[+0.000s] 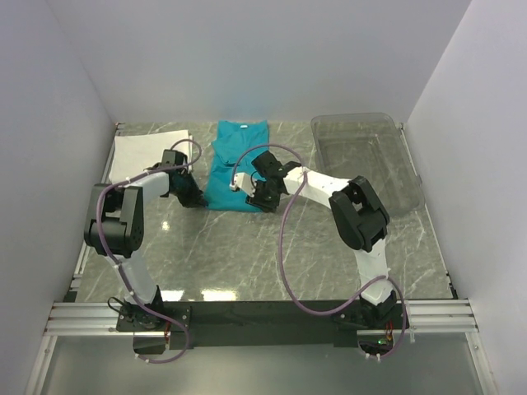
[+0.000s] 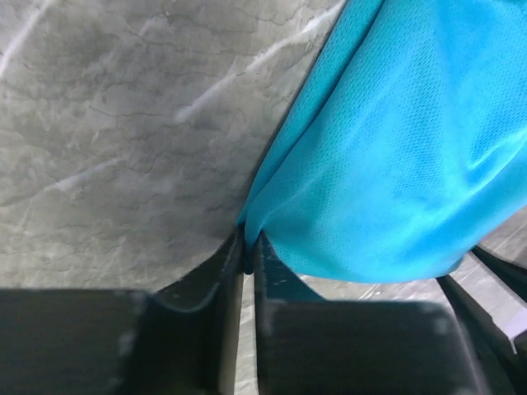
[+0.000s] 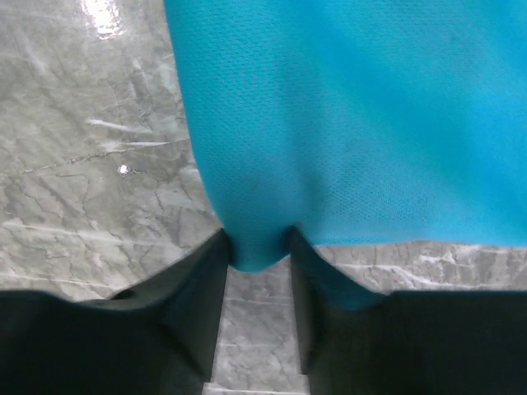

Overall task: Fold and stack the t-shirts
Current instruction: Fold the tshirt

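Observation:
The teal-blue t-shirt (image 1: 239,156) lies lengthwise at the back middle of the marble table, its near hem lifted at both corners. My left gripper (image 1: 198,200) is shut on the near left corner; in the left wrist view the cloth (image 2: 395,140) is pinched between the closed jaws of the gripper (image 2: 247,251). My right gripper (image 1: 262,200) holds the near right corner; in the right wrist view a fold of the shirt (image 3: 354,107) fills the gap of the gripper (image 3: 257,247). The white t-shirt (image 1: 148,152) lies flat at the back left.
A clear plastic bin (image 1: 366,156) stands at the back right. White walls close in the table on the left, back and right. The metal rail (image 1: 263,317) with the arm bases runs along the near edge.

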{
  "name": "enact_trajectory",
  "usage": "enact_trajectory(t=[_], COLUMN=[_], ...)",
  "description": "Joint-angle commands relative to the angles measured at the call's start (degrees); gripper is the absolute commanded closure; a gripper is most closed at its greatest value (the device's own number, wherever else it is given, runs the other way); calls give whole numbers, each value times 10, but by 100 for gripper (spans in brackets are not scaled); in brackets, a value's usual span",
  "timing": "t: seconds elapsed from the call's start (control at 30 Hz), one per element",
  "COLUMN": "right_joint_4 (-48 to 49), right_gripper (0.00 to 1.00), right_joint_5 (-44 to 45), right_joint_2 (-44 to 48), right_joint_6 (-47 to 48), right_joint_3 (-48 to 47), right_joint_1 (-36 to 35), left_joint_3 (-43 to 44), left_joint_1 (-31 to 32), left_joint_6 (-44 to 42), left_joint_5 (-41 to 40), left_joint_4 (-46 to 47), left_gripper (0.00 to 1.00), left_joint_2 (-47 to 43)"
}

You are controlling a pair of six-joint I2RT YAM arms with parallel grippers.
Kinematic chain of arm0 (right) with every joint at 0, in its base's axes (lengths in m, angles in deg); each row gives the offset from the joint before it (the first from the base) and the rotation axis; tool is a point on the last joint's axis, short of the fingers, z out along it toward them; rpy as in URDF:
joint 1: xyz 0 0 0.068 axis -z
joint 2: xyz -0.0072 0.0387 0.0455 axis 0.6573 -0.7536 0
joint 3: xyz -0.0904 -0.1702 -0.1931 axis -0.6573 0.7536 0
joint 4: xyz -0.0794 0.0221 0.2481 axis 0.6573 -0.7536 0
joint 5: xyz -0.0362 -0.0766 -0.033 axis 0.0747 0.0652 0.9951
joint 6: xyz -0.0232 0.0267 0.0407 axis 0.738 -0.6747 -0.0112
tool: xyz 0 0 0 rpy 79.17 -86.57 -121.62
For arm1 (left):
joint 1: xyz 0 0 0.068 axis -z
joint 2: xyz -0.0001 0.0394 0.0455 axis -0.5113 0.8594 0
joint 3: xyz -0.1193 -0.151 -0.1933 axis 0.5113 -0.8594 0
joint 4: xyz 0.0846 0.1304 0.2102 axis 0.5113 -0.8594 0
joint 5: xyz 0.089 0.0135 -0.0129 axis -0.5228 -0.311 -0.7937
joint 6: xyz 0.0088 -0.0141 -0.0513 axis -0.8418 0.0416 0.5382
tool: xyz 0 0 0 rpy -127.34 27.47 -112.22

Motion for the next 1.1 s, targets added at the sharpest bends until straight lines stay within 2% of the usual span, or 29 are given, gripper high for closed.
enact_trajectory(t=[0.0,0.03,0.07,0.1,0.17,0.27,0.4,0.53,0.63,0.73,0.8,0.87,0.93,1.07], right_joint_4=[-16,-18,-14,-14,-12,-33,-69,-154,-150,-145,-146,-152,-163,-182], right_gripper=[62,67,79,84,93,98,100,100,100,100,100,100,100,100], right_joint_5=[9,6,6,3,-19,-52,-130,-191,-205,-213,-215,-219,-222,-226], right_joint_2=[-11,-9,-2,3,14,49,142,211,277,331,356,366,363,321], right_joint_6=[1,4,5,6,8,10,33,63,49,24,13,6,3,-4], right_joint_3=[-25,-22,-12,-6,12,43,122,195,279,334,345,334,310,189], right_joint_1=[-5,-5,-4,-5,-4,0,2,0,-14,-17,-16,-14,-1,59], left_joint_3=[-6,-11,-19,-25,-39,-76,-163,-257,-330,-376,-363,-324,-288,-175], left_joint_1=[2,2,1,2,3,7,37,99,161,170,169,164,156,113], left_joint_6=[-2,-3,-2,-2,3,12,37,114,187,235,245,248,237,205], left_joint_5=[12,13,17,20,26,45,68,107,120,129,112,104,102,107], left_joint_4=[14,14,15,15,19,19,9,15,15,-20,-65,-78,-83,-54], left_gripper=[91,94,99,99,99,99,99,99,99,99,100,100,100,100], left_joint_2=[8,4,-3,-7,-18,-50,-112,-202,-287,-391,-451,-466,-444,-355])
